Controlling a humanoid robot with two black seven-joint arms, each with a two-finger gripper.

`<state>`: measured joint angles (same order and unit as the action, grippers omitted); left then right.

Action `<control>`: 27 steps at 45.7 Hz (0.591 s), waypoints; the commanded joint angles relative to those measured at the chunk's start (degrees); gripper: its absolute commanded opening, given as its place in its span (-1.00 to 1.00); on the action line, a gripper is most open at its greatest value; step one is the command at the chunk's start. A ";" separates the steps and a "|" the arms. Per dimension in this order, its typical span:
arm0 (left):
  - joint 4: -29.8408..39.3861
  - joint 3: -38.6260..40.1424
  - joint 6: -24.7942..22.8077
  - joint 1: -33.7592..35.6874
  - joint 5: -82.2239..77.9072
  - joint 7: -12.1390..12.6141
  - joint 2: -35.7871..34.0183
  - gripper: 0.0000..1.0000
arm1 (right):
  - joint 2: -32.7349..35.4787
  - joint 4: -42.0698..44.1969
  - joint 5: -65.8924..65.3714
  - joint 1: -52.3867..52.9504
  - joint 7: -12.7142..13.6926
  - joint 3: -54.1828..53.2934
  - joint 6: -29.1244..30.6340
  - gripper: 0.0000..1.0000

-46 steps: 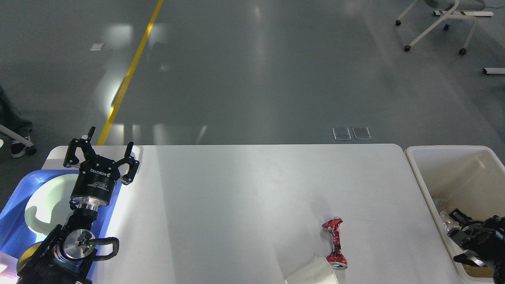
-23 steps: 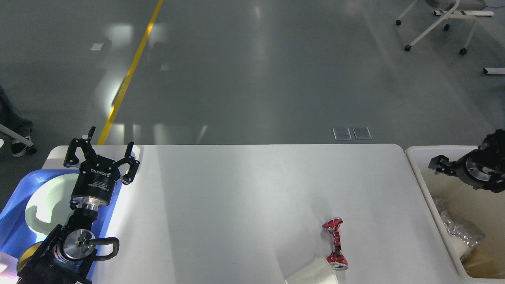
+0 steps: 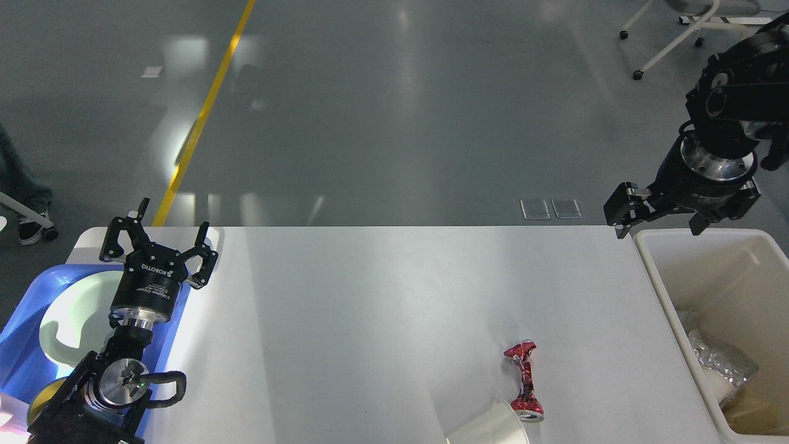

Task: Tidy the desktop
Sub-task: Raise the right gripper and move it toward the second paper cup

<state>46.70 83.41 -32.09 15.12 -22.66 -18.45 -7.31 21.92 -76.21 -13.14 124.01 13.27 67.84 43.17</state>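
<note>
Right pincer (image 3: 658, 217) hangs spread and empty above the far left corner of the beige bin (image 3: 653, 271), well clear of the counter (image 3: 382, 296). Bin holds crinkled foil and other scraps, so it looks like the trash drop. Left pincer (image 3: 158, 234) also spread, empty, parked over the far edge of the blue tray (image 3: 24, 333), which carries a white plate (image 3: 74, 308); probably the dishes side. Counter is mostly bare: a crushed red can (image 3: 523, 382) lies near the front edge, just beside a tipped white paper cup (image 3: 490, 425), possibly touching. Likely next: right arm fetches the can for the bin.
</note>
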 commanded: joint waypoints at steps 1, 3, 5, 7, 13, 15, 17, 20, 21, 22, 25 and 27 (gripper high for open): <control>-0.03 0.00 0.01 0.00 -0.02 -0.01 0.01 0.93 | -0.73 -9.29 2.76 9.66 0.00 0.10 -0.10 1.00; -0.03 0.00 0.10 0.00 -0.02 -0.10 -0.07 0.93 | -1.70 -11.49 5.13 12.39 0.00 0.10 -0.01 1.00; -0.03 0.00 0.10 0.00 -0.02 -0.01 -0.08 0.93 | -3.10 -13.60 7.77 14.67 0.00 0.19 0.33 1.00; -0.03 0.00 0.10 0.00 -0.02 -0.10 0.01 0.93 | -4.25 -15.89 10.14 16.61 0.00 0.28 0.34 1.00; -0.03 0.00 0.10 0.00 -0.02 -0.09 0.01 0.93 | -7.06 -21.95 13.58 20.83 -0.09 -0.07 -0.19 1.00; -0.03 0.00 0.10 0.00 -0.02 -0.01 0.01 0.93 | -7.76 -22.31 13.93 20.84 -0.09 -0.16 -0.28 1.00; -0.03 0.00 0.10 0.00 -0.02 -0.01 -0.07 0.93 | -7.94 -22.31 14.02 20.75 -0.09 -0.16 -0.37 1.00; -0.03 0.00 0.01 0.00 -0.02 -0.01 0.01 0.93 | -7.94 -22.14 14.02 20.75 -0.09 -0.08 -0.98 1.00; -0.03 0.00 0.01 0.00 -0.02 -0.01 -0.07 0.93 | -7.94 -22.14 14.02 20.75 -0.09 -0.08 -1.16 1.00; -0.03 0.00 0.10 0.00 -0.02 -0.01 -0.08 0.93 | -7.86 -22.05 14.02 20.75 -0.09 0.01 -1.24 1.00; -0.03 0.00 0.01 0.00 -0.02 -0.01 0.01 0.93 | -7.68 -22.05 14.02 20.75 -0.09 0.01 -1.25 1.00; -0.03 0.00 0.01 0.00 -0.02 -0.01 0.01 0.93 | -7.59 -22.05 14.02 20.66 -0.09 0.01 -1.33 1.00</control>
<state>46.68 83.41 -31.99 15.11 -22.68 -18.46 -7.34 14.09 -98.34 0.84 144.74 13.19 67.79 42.07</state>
